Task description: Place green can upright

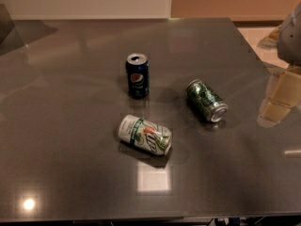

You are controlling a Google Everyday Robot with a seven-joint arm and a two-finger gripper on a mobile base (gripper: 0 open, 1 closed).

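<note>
The green can (206,100) lies on its side on the dark grey table (70,126), right of centre, with its silver end facing the front right. My gripper (277,98) hangs at the right edge of the view, to the right of the green can and apart from it. It holds nothing that I can see.
A dark blue Pepsi can (138,76) stands upright left of the green can. A white 7UP can (145,134) lies on its side in front of it. The table's right edge runs just behind the gripper, with light floor (263,32) beyond.
</note>
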